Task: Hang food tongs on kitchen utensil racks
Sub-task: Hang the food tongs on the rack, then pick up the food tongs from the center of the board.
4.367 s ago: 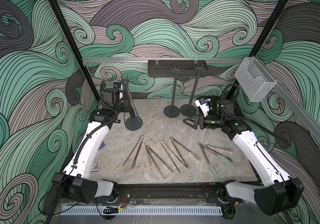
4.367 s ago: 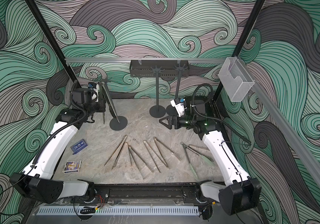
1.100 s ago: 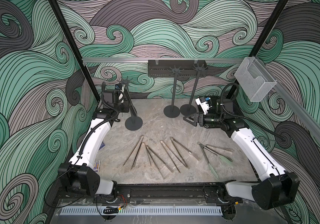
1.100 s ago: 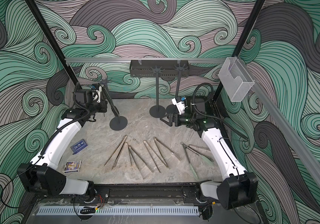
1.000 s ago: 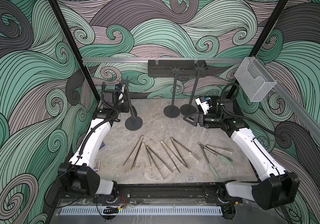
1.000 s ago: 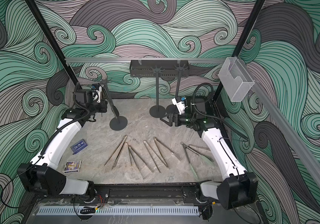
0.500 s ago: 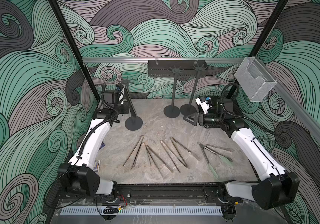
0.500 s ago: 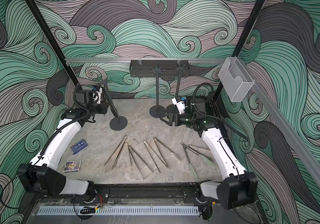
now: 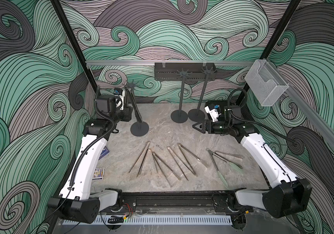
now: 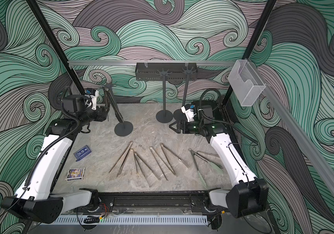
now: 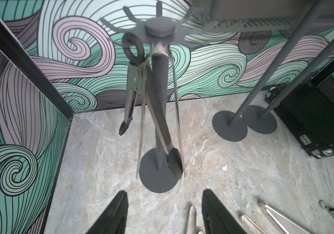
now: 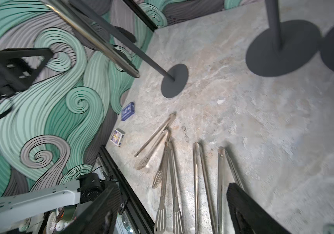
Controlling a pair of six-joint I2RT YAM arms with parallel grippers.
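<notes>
Nearest me, steel tongs (image 9: 193,155) lie in a loose row on the surface (image 9: 162,125), none hung yet. The green-tipped tongs (image 9: 214,162) lie toward my right arm. Two small boxes (image 10: 82,152) sit by my left arm; their print is too small to read. There is a dark scribble on the surface past the row, also unreadable, and I see no brand anywhere.

My right pincer (image 9: 198,127) is spread, holds nothing and hovers over the surface near the two bare racks (image 9: 182,93).

My left pincer (image 11: 164,194) is spread and empty, just in front of the left rack (image 11: 160,97). Black-tipped tongs (image 11: 131,95) hang there by their ring on a hook. Slim steel tongs (image 11: 176,105) hang beside them, straddling the pole.

Step, my guess: this hang is done and the pincer is free. For the next move I back the left arm off without bumping the hung pair, then drop to the row. I should grip the next tongs near the hinge end so the end can catch a hook.

At the far wall are the black shelf (image 9: 166,75) and the mesh box (image 9: 267,87), neither in play.
</notes>
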